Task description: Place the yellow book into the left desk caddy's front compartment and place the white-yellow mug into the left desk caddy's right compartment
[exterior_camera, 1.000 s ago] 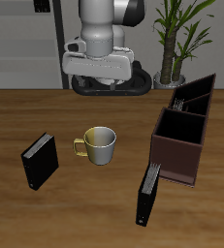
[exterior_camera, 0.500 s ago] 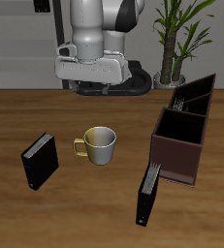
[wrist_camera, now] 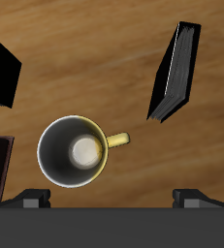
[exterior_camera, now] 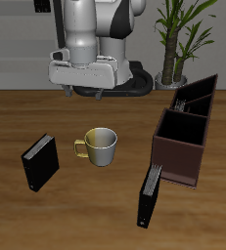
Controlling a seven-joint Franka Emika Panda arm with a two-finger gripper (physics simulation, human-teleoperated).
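The Franka arm (exterior_camera: 93, 24) stands tall at the top centre of the exterior view, wrist pointing straight down. Its gripper (exterior_camera: 82, 93) hangs high, holding nothing, the two fingers (wrist_camera: 31, 198) spread wide apart.

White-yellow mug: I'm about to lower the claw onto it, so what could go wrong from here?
1. In the wrist view the white-yellow mug sits off-centre under the open claw; a straight descent could strike its rim.
2. A black book stands on edge beside the desk caddy; carrying the mug there could topple it.
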